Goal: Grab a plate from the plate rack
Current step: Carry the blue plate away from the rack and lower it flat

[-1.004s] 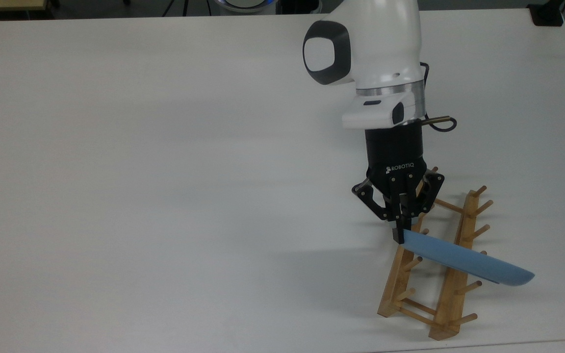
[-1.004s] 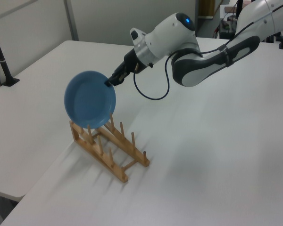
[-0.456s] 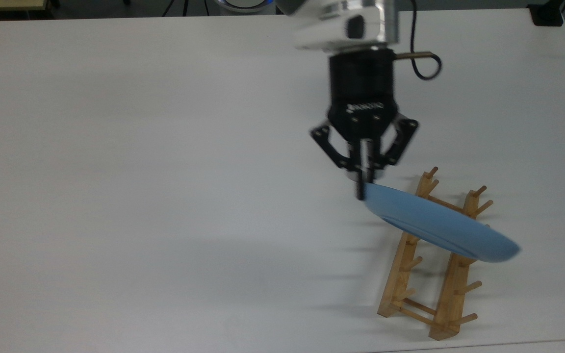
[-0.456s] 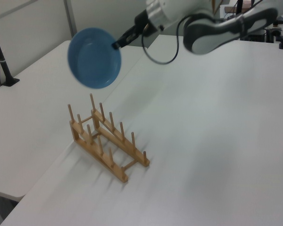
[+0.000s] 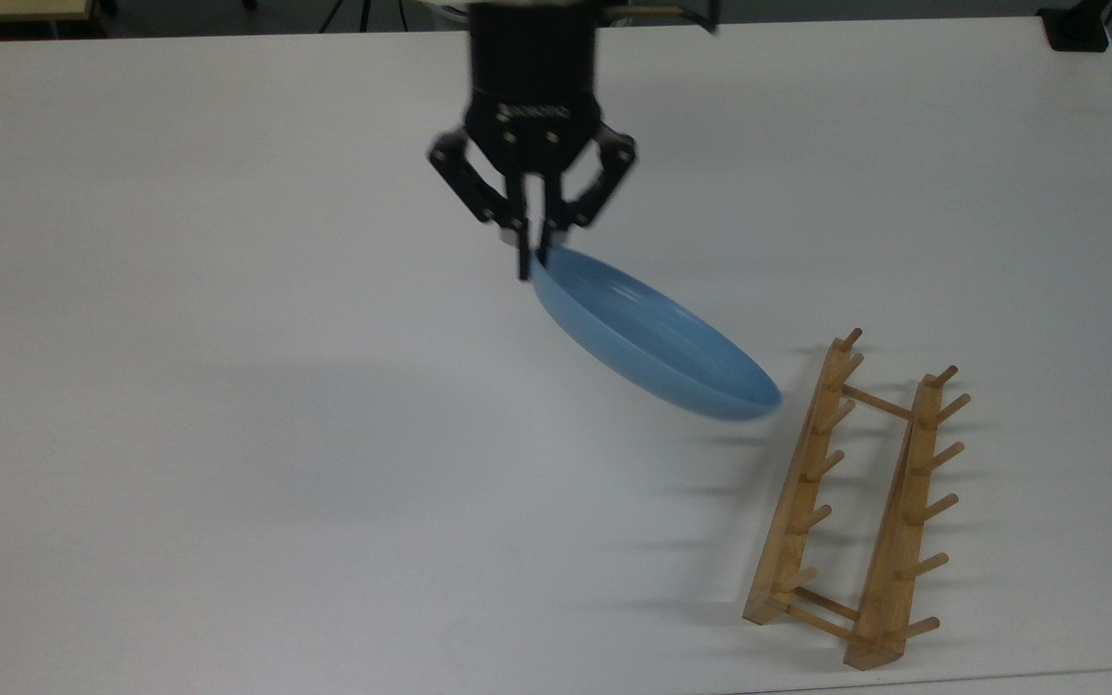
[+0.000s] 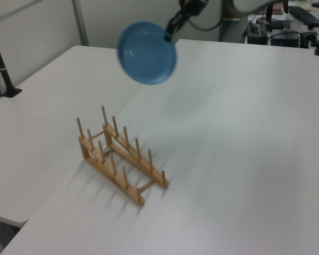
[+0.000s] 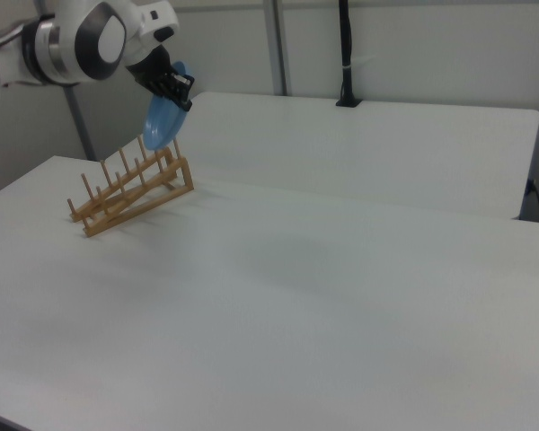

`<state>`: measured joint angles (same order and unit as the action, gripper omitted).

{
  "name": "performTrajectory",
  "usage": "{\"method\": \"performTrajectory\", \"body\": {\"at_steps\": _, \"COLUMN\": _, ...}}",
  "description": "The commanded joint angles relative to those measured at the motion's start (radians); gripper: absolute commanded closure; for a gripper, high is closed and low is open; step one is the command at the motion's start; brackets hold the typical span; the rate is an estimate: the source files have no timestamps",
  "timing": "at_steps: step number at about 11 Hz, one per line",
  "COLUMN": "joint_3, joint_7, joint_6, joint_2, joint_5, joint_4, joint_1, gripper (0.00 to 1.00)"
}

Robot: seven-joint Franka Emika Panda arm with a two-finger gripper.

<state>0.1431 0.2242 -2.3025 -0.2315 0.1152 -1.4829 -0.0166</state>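
Top view, glossy light-blue plate (image 5: pixel 657 343), round, shallow, tilted, raised rim

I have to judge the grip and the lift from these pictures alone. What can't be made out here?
- Hand on the plate, top view: the fingers hide the pinched rim, so the depth of the bite is unclear.
- Arm, top view: cut off by the top edge above the hand.
- Plate, right view: edge-on and partly behind the hand.
- Plate, left view: blurred.
- Rack: nothing hidden.

Light-blue plate (image 5: pixel 657 343) hangs tilted in the air, beside the bare wooden plate rack (image 5: pixel 850 502).
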Motion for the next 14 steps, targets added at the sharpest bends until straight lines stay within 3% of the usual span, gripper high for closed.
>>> {"method": "performTrajectory", "body": {"at_steps": 1, "joint_3": -0.005, "joint_7": -0.32, "joint_6": 0.336, "joint_2": 0.131, "joint_5": -0.181, "joint_4": -0.054, "joint_1": 0.099, "gripper": 1.0}}
{"method": "performTrajectory", "body": {"at_steps": 4, "joint_3": -0.011, "joint_7": -0.585, "joint_6": 0.668, "joint_2": 0.147, "joint_5": -0.216, "joint_4": -0.059, "joint_1": 0.203, "gripper": 1.0}}
{"method": "performTrajectory", "body": {"at_steps": 6, "joint_3": -0.011, "joint_7": -0.733, "joint_6": 0.79, "joint_2": 0.109, "joint_5": -0.22, "joint_4": -0.085, "joint_1": 0.28, "gripper": 1.0}}
{"method": "performTrajectory", "body": {"at_steps": 10, "joint_3": -0.011, "joint_7": -0.862, "joint_6": 0.789, "joint_2": 0.008, "joint_5": -0.288, "joint_4": -0.171, "joint_1": 0.418, "gripper": 1.0}}
{"method": "performTrajectory", "body": {"at_steps": 14, "joint_3": -0.013, "joint_7": -0.861, "joint_6": 0.634, "joint_2": -0.071, "joint_5": -0.289, "joint_4": -0.237, "joint_1": 0.437, "gripper": 1.0}}
